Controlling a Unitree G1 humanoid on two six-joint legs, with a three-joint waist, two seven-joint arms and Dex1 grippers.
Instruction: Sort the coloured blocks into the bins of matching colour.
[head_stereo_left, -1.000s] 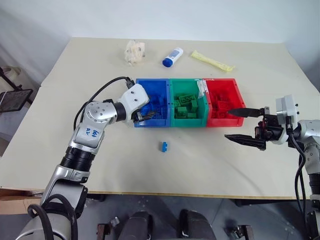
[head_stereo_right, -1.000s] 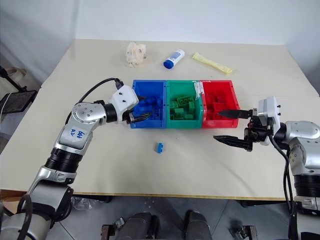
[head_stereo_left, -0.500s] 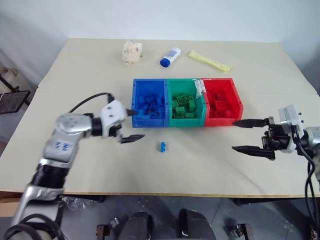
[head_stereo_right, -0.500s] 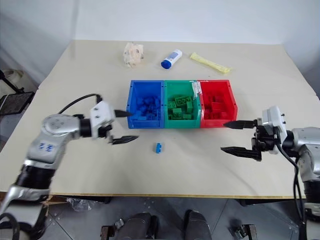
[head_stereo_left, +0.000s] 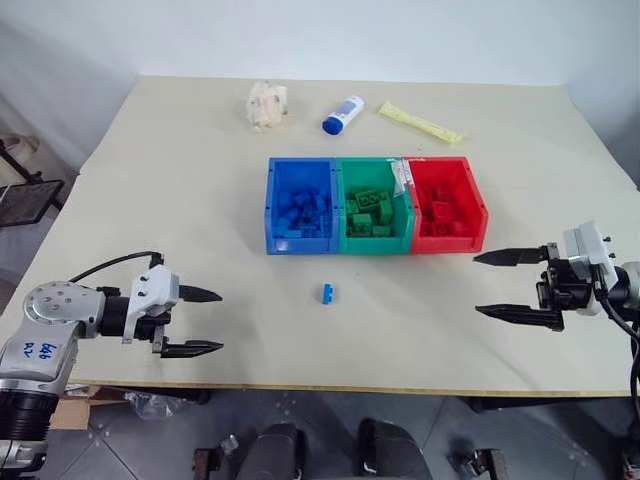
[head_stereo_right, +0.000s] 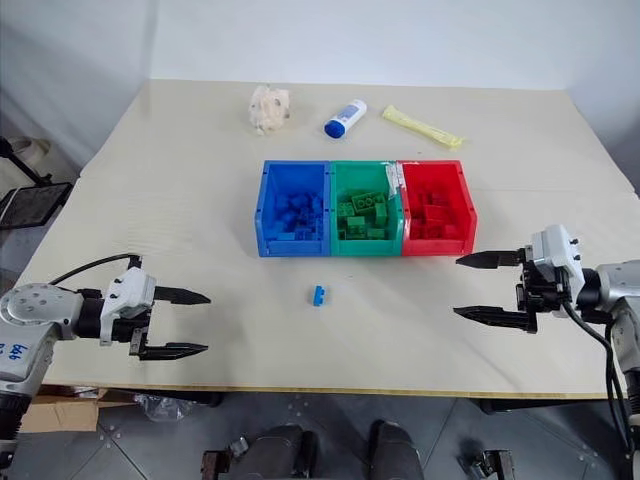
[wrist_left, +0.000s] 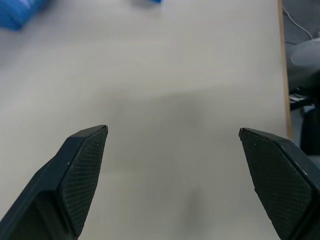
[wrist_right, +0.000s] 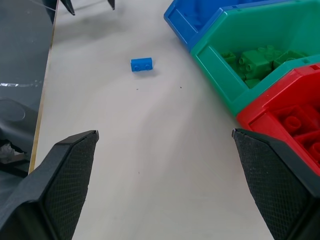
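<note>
Blue studded plastic brick (head_stereo_left: 327, 292) loose, ahead-right of left gripper (head_stereo_left: 203, 321).
Both grippers wide open, empty; right gripper (head_stereo_left: 510, 284) far. Approach w/ left, straddle brick squarely, then blue plastic bin (head_stereo_left: 272, 205).

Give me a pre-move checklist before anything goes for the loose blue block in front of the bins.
1. Blue block lies alone on the table, apart from the bins: ok.
2. Left gripper open and holding nothing: ok.
3. Right gripper open and holding nothing: ok.
4. Blue bin open-topped, already holding blue blocks, with room left: ok.
5. Path from the block to the blue bin free of the bottle and the yellow packet, which lie beyond the bins: ok.
6. Either gripper positioned over the block: not ok; both hang near the table's front corners.
</note>
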